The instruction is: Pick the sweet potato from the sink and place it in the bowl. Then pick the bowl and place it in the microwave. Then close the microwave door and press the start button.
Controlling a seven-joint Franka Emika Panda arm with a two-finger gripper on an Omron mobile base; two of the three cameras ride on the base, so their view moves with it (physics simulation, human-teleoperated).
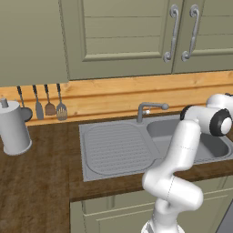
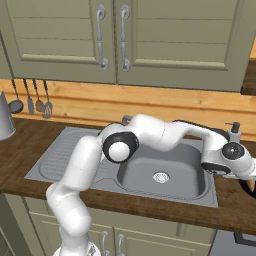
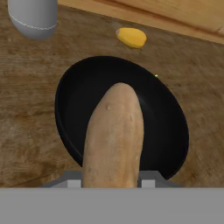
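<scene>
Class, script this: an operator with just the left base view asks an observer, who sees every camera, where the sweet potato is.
Operator: Where is the sweet potato?
Observer: In the hand view, the hand grips the sweet potato between its fingers.
Operator: What is it lined up with?
Observer: Right behind it in that view sits the bowl, on the wooden counter.

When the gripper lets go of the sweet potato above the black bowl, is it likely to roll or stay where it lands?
The sweet potato is long, rounded and tapered, so it may roll sideways a little. It hangs over the middle of the bowl, whose curved wall should probably stop it. It looks firm and stiff, so it should not bend or break on landing.
</scene>
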